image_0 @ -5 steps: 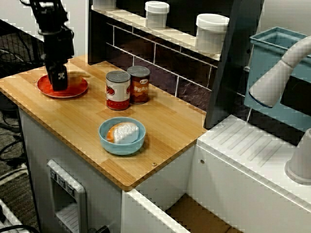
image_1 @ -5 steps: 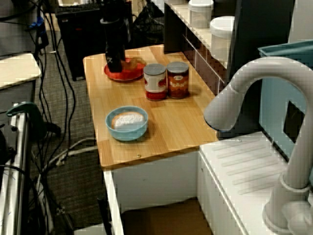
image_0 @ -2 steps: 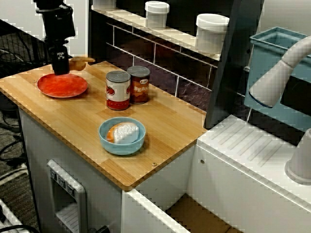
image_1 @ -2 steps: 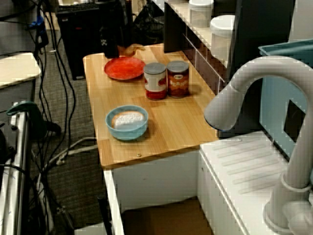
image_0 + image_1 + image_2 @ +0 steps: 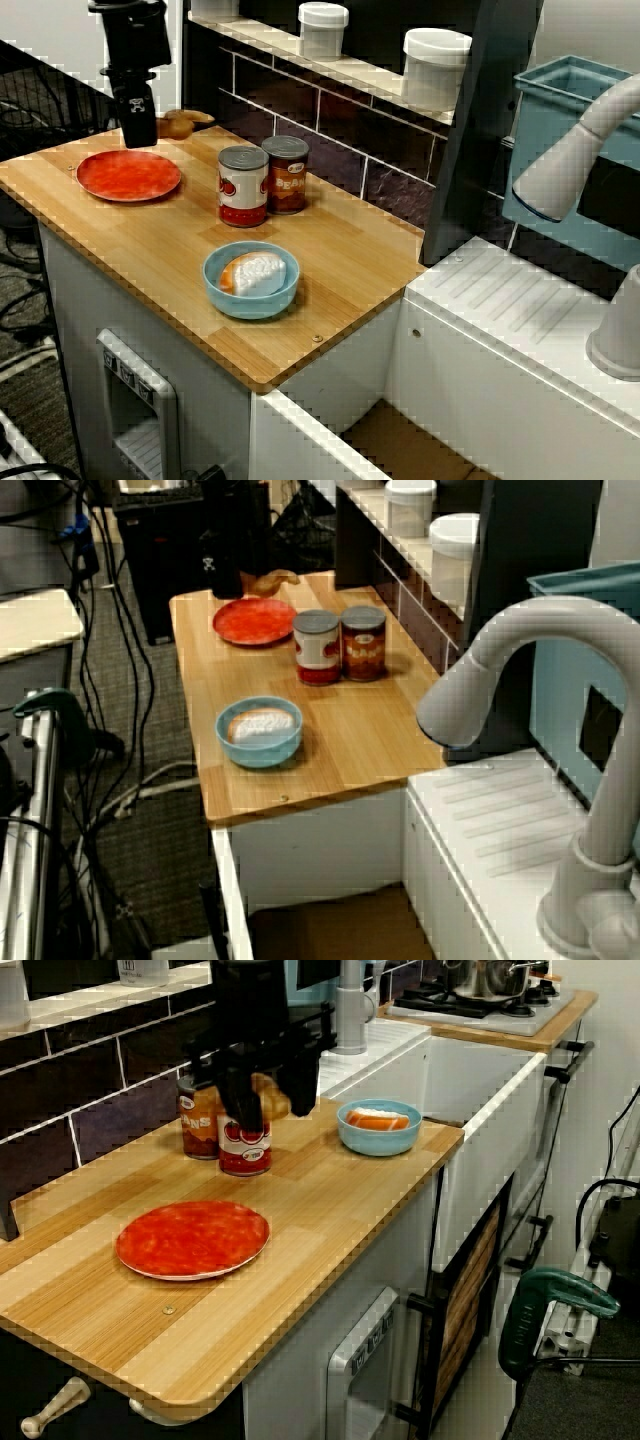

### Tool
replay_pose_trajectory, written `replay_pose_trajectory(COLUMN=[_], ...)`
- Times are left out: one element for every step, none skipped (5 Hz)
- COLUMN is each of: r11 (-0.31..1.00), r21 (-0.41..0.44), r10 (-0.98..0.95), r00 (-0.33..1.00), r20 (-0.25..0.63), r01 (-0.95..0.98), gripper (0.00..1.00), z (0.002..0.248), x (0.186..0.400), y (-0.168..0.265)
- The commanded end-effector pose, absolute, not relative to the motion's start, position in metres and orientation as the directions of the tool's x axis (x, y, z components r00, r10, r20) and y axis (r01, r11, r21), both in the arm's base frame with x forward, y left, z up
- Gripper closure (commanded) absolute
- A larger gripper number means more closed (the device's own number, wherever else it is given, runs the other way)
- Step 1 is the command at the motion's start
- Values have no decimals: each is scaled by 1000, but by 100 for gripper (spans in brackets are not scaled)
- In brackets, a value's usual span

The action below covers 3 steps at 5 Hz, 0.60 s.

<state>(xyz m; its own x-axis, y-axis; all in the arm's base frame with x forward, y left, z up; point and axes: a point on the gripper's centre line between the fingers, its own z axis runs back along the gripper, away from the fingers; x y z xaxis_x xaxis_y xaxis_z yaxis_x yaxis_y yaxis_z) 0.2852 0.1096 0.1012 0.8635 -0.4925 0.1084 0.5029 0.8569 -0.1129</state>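
The view from the front is looking down from high on the wooden counter (image 5: 340, 260), facing the tiled back wall at a slant from middle range, with the faucet (image 5: 575, 150) cutting in at the right edge. The view from the sink side is sitting farther right, just behind the faucet, looking left along the counter. The view from the left end is sitting low and near the red plate (image 5: 192, 1239), facing right toward the stove (image 5: 480, 995). All three are sharing the plate, the two cans (image 5: 262, 180), the blue bowl (image 5: 251, 280) and the gripper (image 5: 268, 1100) with its brown pastry (image 5: 181, 123).
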Motion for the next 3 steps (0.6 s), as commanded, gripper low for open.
replay_pose_trajectory(r11=[816, 794, 779], r21=[-37, -25, -26], r10=[-570, -602, -622], r00=[814, 792, 778], r20=[115, 98, 93], r01=[576, 607, 626], gripper=[100, 100, 100], z=[119, 112, 110], x=[275, 267, 263], y=[73, 57, 47])
